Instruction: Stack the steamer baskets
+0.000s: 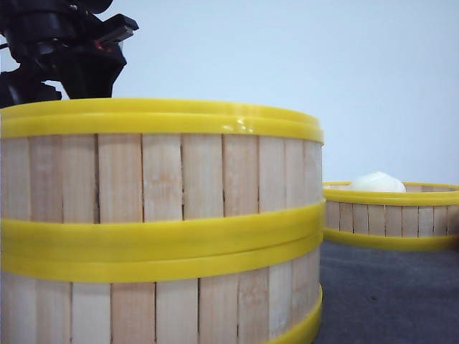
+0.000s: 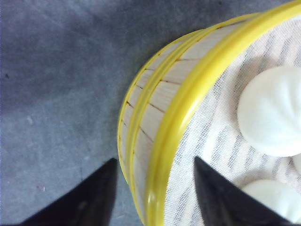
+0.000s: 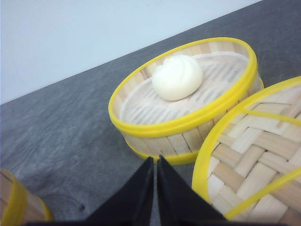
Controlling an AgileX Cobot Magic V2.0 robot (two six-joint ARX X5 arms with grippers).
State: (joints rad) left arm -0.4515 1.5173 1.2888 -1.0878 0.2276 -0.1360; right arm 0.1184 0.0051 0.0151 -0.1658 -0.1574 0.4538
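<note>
Two baskets (image 1: pixel 158 215) stacked, L gripper (image 2: pixel 155 188) open astride top rim, R gripper (image 3: pixel 155 188) closed empty.

The front camera sits low on the table, very close to the stacked baskets (image 1: pixel 158 222). The left wrist camera looks down from close by. Front and right views share the lone basket (image 1: pixel 391 215) (image 3: pixel 188 103).
</note>
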